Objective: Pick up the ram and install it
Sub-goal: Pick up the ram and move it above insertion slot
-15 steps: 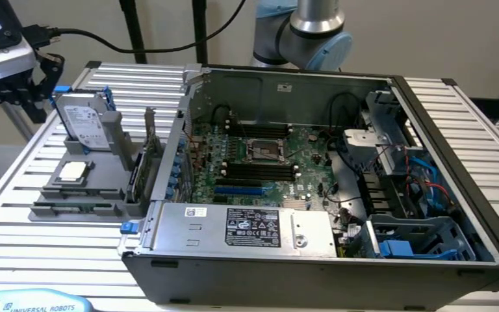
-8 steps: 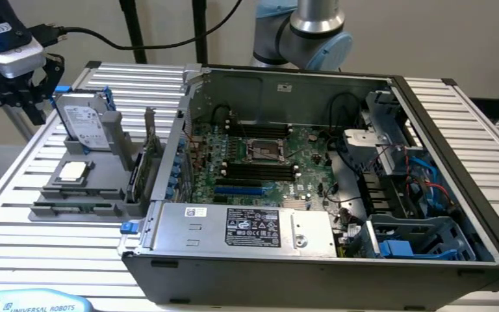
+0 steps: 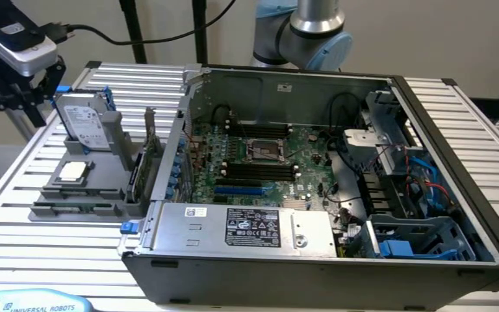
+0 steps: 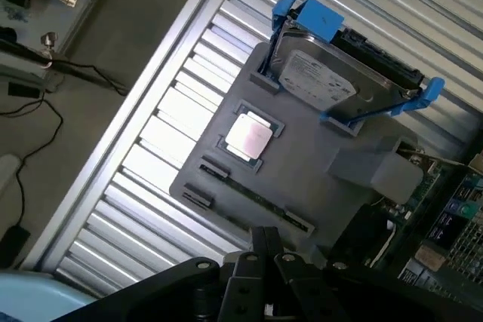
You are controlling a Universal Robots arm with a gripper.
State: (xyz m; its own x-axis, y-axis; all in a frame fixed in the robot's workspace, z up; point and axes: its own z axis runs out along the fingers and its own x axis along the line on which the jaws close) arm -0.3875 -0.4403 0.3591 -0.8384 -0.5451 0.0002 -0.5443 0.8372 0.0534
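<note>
The ram (image 4: 253, 194) is a thin green stick lying in the front groove of a grey holder (image 4: 317, 156), beside the square silver processor chip (image 4: 248, 136). In the exterior view the ram (image 3: 76, 209) rests along the holder's near edge, left of the open computer case (image 3: 319, 260). The black motherboard slots (image 3: 258, 170) sit inside the case above and below the processor socket. My gripper (image 4: 264, 237) hangs above and short of the ram, fingers together with nothing between them. It appears at the exterior view's far left (image 3: 20, 97), well above the table.
A hard drive (image 3: 89, 120) in a blue-tabbed frame stands at the holder's back, and a larger green card with a metal bracket (image 3: 145, 162) stands between holder and case. The slatted metal table (image 3: 41, 260) surrounds them. Cables and a power supply (image 3: 249, 227) fill the case.
</note>
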